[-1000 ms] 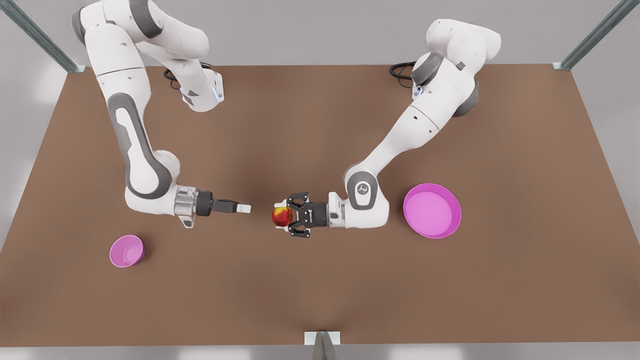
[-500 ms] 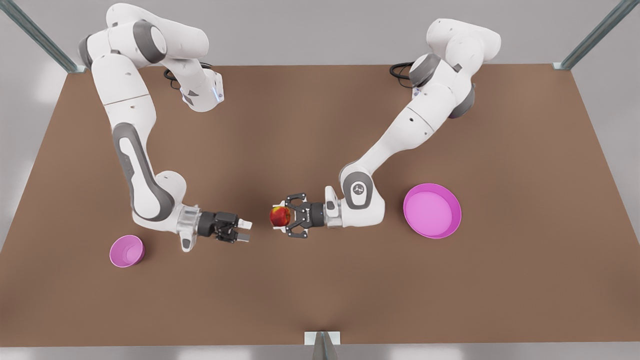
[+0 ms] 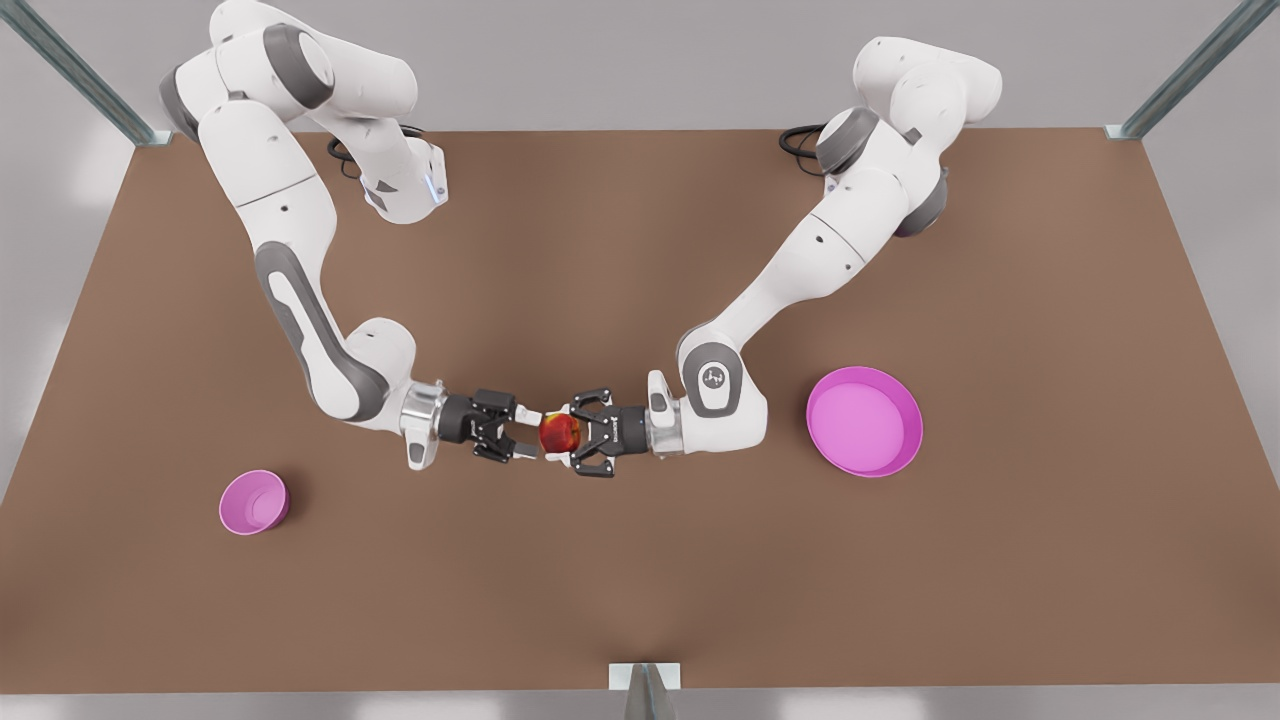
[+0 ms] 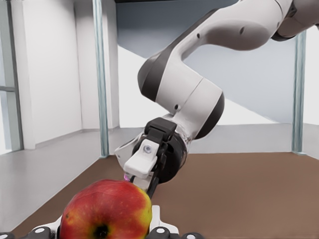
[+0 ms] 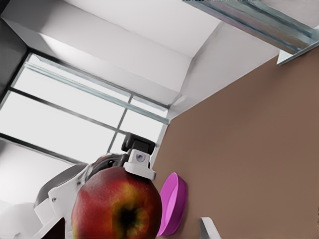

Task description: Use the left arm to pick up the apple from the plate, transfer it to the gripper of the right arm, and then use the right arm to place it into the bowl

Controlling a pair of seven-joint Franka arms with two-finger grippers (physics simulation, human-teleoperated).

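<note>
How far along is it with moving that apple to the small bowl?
About halfway. Done: the apple is off the plate, clamped in the left gripper. In hand: the handover, with the right gripper open at the apple's other side. Left: the right arm takes it and places it in the bowl.

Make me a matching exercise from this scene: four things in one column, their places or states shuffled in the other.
Things:
1. apple
2. plate
3. bowl
4. right hand

Places or states:
A. on the table at the front view's left
B. open, fingers reaching the apple
C. clamped in the left hand
D. empty, on the table at the front view's right

Pairs: 1-C, 2-D, 3-A, 4-B
</note>
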